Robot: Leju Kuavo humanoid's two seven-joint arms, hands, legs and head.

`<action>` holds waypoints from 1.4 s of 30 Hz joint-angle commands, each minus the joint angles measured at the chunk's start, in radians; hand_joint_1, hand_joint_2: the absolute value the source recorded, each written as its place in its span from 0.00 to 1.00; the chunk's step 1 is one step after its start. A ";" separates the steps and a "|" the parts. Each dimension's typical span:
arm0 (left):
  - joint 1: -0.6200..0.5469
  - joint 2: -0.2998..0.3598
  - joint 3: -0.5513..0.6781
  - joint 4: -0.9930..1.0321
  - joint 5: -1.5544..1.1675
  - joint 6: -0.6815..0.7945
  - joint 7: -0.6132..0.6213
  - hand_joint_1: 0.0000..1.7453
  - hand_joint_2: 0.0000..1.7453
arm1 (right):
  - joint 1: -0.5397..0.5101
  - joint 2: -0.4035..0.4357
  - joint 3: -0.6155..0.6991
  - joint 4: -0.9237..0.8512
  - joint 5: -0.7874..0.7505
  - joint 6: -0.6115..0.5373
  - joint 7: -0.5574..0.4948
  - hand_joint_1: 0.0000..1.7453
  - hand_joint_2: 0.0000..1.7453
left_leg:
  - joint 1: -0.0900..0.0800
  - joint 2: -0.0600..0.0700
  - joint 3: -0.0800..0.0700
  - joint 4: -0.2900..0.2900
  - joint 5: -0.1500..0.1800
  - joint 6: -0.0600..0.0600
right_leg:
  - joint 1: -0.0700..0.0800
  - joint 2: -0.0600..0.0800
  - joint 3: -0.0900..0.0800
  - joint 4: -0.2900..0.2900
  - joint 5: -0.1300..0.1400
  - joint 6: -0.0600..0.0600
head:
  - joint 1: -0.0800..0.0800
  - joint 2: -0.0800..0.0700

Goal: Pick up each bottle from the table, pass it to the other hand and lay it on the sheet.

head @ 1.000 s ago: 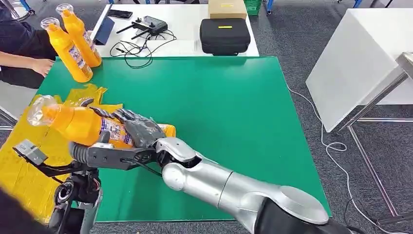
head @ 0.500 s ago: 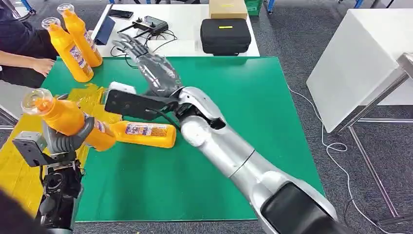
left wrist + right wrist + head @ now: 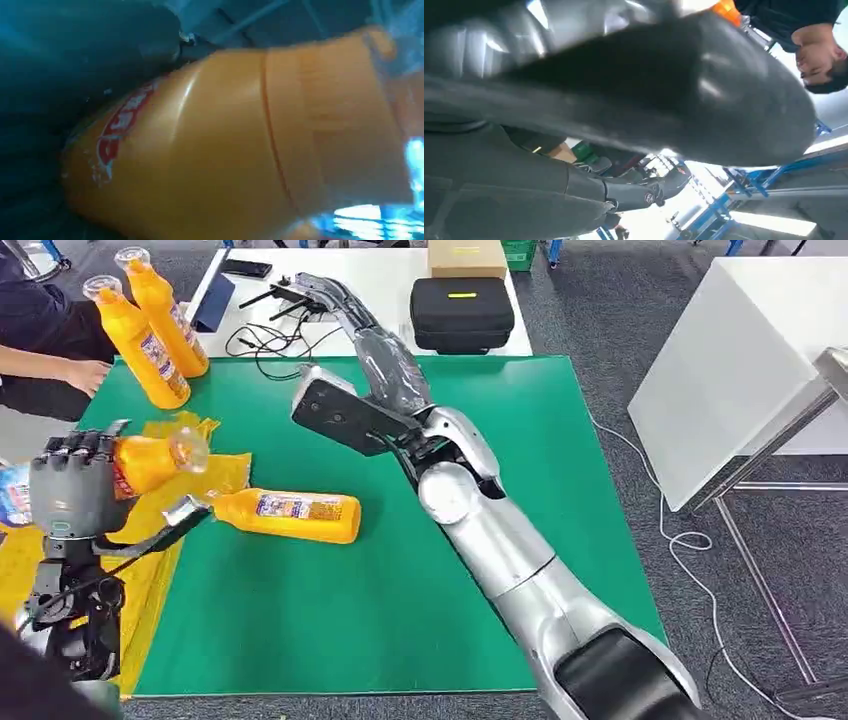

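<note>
Your left hand [image 3: 68,490] is low on the left side, over the yellow sheet [image 3: 150,580]. Its fingers [image 3: 85,445] are wrapped around an orange bottle [image 3: 150,462]. This held bottle lies sideways in the air, with its clear cap pointing toward the middle of the table [image 3: 400,570]. In the left wrist view you see the same bottle [image 3: 240,145] very close up, orange with red letters on its label.

Just beside that hand, a second orange bottle [image 3: 285,516] lies flat on the green table. Its cap end touches the edge of the sheet, and its body points away to the right. Nothing holds it.

Farther out, your right arm reaches up and across the green top. Your right hand [image 3: 375,345] is stretched out flat over the far edge of the table, with its fingers [image 3: 325,295] close together and holding nothing. The fingertips are above the white table [image 3: 390,335] behind.

At the far left corner of the green top, two more orange bottles [image 3: 150,325] stand upright, side by side and touching. A person's hand [image 3: 85,375] rests just beside them.

On the white table behind, you can see a black case [image 3: 462,312], a cardboard box [image 3: 466,257], a controller [image 3: 300,288] with black cables [image 3: 270,340], and a phone [image 3: 246,268].
</note>
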 commanded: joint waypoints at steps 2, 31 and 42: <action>0.010 0.078 -0.165 -0.012 0.095 -0.001 0.270 1.00 1.00 | -0.009 -0.020 -0.034 0.013 0.010 0.014 -0.001 0.00 0.00 | 0.001 -0.002 0.006 -0.001 -0.002 0.000 | 0.001 -0.005 0.007 0.000 -0.003 0.001 | 0.000 0.000; 0.036 0.207 -0.767 0.428 0.096 -0.001 0.512 1.00 1.00 | 0.033 -0.075 -0.003 0.045 0.029 0.014 -0.022 0.00 0.00 | 0.000 -0.001 0.004 -0.002 -0.001 -0.001 | -0.001 -0.003 0.005 -0.001 -0.002 0.001 | 0.001 0.000; 0.034 0.191 -0.683 0.472 0.098 -0.001 0.459 0.00 1.00 | 0.055 -0.087 -0.004 0.032 0.037 0.011 -0.008 0.00 0.00 | 0.000 -0.002 0.003 -0.001 -0.001 -0.001 | -0.001 -0.003 0.004 -0.001 -0.002 0.000 | 0.001 0.000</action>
